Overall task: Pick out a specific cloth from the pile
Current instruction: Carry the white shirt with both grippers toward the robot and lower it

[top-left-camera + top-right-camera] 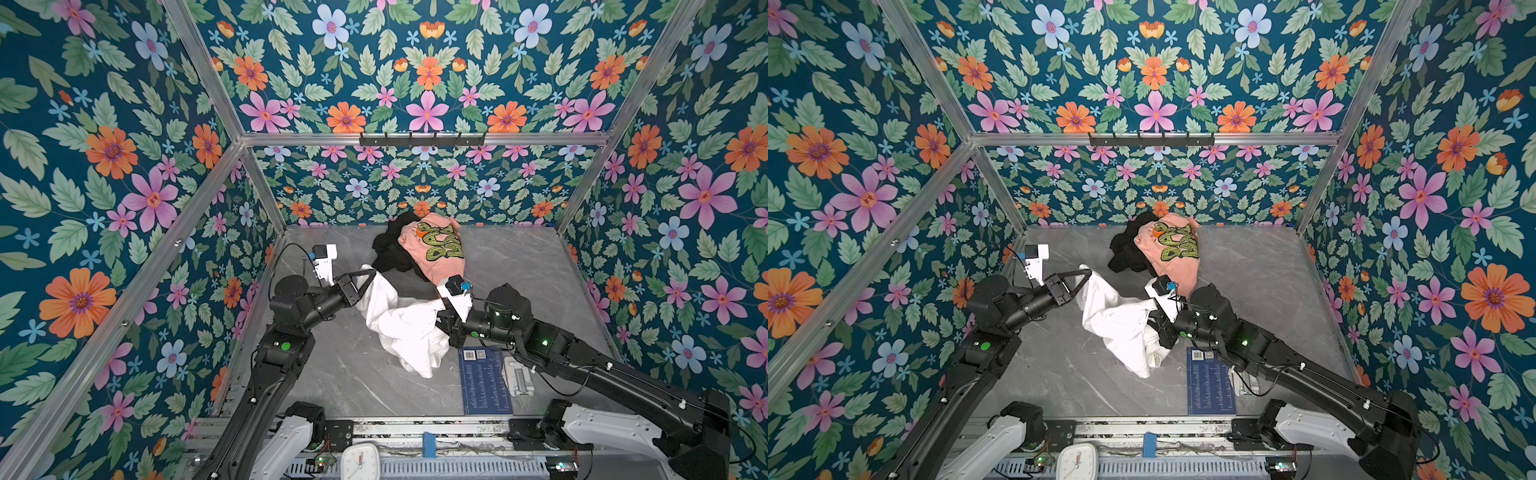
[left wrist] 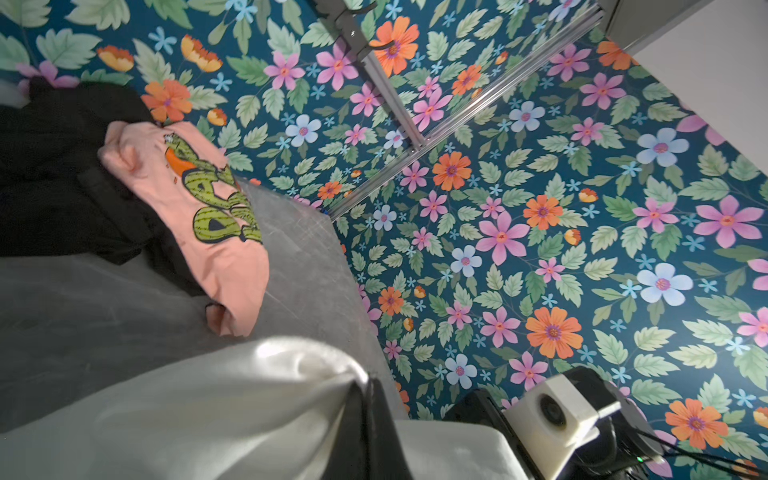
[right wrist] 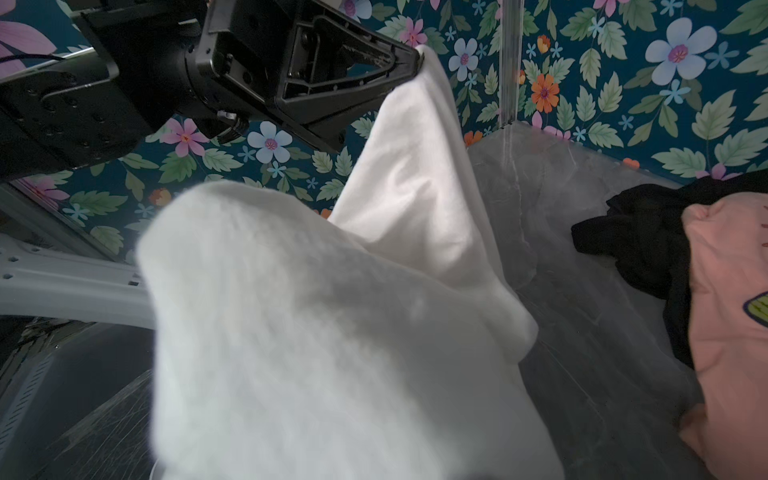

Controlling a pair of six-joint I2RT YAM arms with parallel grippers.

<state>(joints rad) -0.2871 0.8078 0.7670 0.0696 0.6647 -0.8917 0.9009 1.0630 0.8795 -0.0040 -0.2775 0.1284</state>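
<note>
Bare table [image 1: 332, 374] front left, pile [image 1: 419, 249] blocking rear

Top views bright and even, edges bent; wrist views dimmer, near cloth [image 3: 291, 332] blurred.

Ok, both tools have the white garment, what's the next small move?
Probably draw both toward the front. Left tool and right tool each pinch the white garment; its lower end rests on the table, its top hangs close to the black garment.
</note>
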